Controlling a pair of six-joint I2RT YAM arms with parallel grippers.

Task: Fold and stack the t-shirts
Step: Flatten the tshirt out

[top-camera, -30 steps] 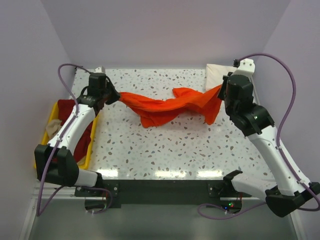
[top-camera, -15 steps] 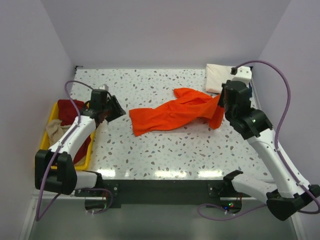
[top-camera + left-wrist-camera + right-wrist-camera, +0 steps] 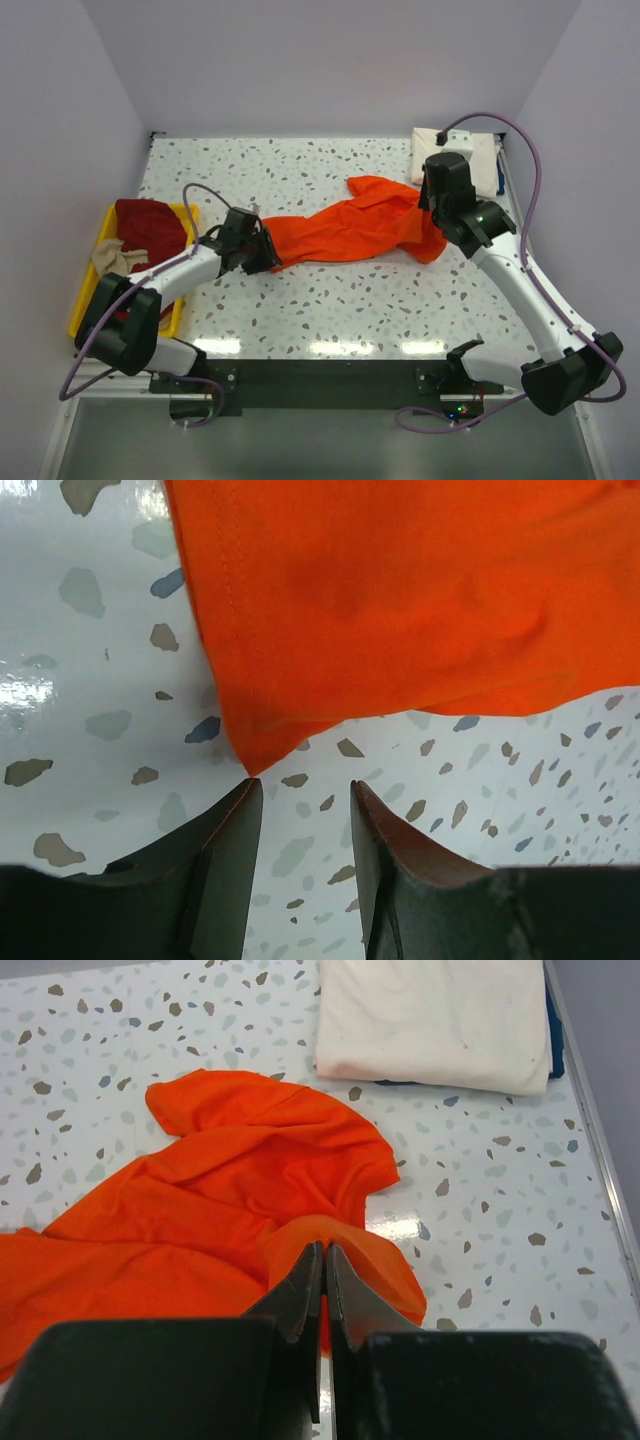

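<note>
one speckled table [image 3: 350,300]. five t-shirts counted. one orange t-shirt [image 3: 340,232], unfolded and rumpled, lies across the table centre from 8 o'clock to 2 o'clock. one yellow tray [image 3: 84,290] sits at the 9 o'clock edge and holds two: one dark red t-shirt [image 3: 150,220] and one beige t-shirt [image 3: 112,257], both bunched. one cream-white t-shirt [image 3: 430,1020] lies folded on a dark blue one at the 1 o'clock corner. two grippers: left gripper [image 3: 300,792] spread, low over the table, the orange shirt's corner just ahead of its fingertips; right gripper [image 3: 322,1250] pressed together, pinching a fold at the orange shirt's 2 o'clock end.
</note>
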